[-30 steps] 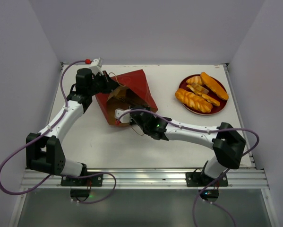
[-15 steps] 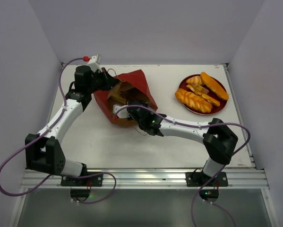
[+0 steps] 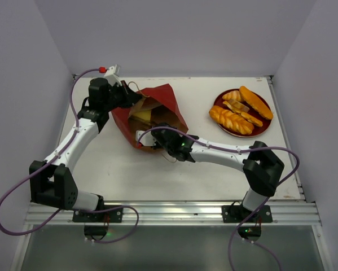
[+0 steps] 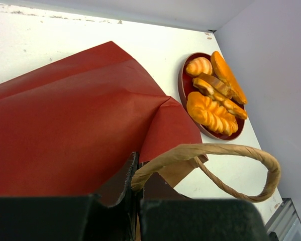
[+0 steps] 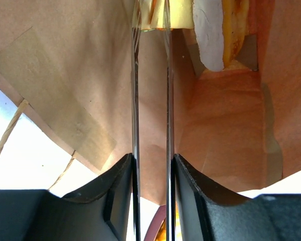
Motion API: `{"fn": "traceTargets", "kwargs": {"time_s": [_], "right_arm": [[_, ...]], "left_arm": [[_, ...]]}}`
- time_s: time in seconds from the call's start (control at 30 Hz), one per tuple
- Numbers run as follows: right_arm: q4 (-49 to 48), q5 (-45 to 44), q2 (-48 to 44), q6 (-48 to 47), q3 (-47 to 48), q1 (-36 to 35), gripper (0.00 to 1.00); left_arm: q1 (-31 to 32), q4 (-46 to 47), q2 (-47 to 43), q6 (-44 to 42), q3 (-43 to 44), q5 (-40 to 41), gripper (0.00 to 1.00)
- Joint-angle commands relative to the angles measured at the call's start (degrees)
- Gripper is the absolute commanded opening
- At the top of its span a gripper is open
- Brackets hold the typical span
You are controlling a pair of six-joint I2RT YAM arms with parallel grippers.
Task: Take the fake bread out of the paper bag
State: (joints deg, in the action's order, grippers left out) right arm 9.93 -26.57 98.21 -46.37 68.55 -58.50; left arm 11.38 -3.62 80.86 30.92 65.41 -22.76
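Deeper in the bag point(image 3: 164, 95) than before, my right tool point(image 5: 151, 7) stands narrowly open at the slice point(image 5: 180, 12), left tool point(image 4: 136, 202) clamping its edge; next, close squarely.

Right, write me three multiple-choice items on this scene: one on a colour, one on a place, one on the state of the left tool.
1. Outside, the bag is:
A. blue
B. red
C. green

2. The plate sits:
A. at the far right of the table
B. inside the bag
C. between the arm bases

3. The left tool is:
A. open over the plate
B. open, flat on the table
C. shut on the bag's rim

Answers:
1 B, the outer paper shows red in the top and left wrist views.
2 A, it lies near the far right corner, apart from the bag.
3 C, the left wrist view shows the rim pinched in it.
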Motion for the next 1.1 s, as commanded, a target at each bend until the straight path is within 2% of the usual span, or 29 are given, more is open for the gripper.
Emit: {"fn": "traceTargets", "kwargs": {"time_s": [0.0, 0.57, 1.07], "right_arm": [[-0.4, -0.2, 0.3, 1.8, 3.0, -0.2, 0.41], [-4.0, -4.2, 5.1, 1.1, 4.9, -0.2, 0.45], [-6.3, -5.0, 1.1, 0.2, 2.9, -0.2, 0.45]], "left_arm": [[-0.4, 0.3, -1.8, 0.7, 1.0, -0.7, 0.0], [-0.4, 0.1, -2.2, 0.6, 0.4, -1.1, 0.0], [-0.4, 1.0, -2.5, 0.8, -1.0, -1.3, 0.0]]}}
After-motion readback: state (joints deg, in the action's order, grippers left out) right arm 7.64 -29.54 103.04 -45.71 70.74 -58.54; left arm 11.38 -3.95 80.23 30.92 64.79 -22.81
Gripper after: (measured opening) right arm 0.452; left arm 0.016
